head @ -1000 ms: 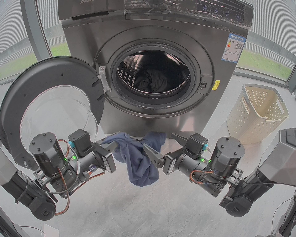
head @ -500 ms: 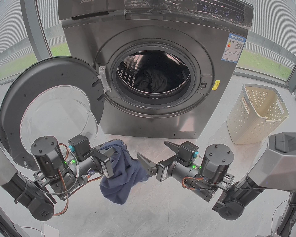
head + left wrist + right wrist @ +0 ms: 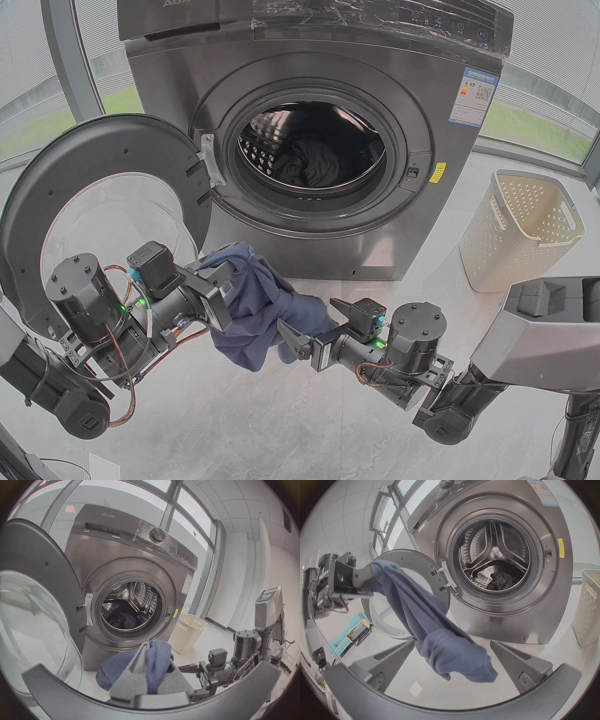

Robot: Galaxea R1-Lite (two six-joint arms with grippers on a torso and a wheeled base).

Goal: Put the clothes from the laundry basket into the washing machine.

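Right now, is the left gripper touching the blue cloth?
Touching. In the left wrist view, the left gripper has its jaws shut on the blue cloth, which is pinched between them.

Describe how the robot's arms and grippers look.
Both arms are black, with round motor housings studded with screws, green lights and a small box with a teal connector near each wrist. Orange-brown cables loop by both wrists. The left gripper and right gripper have grey, pointed, wedge-shaped fingers.
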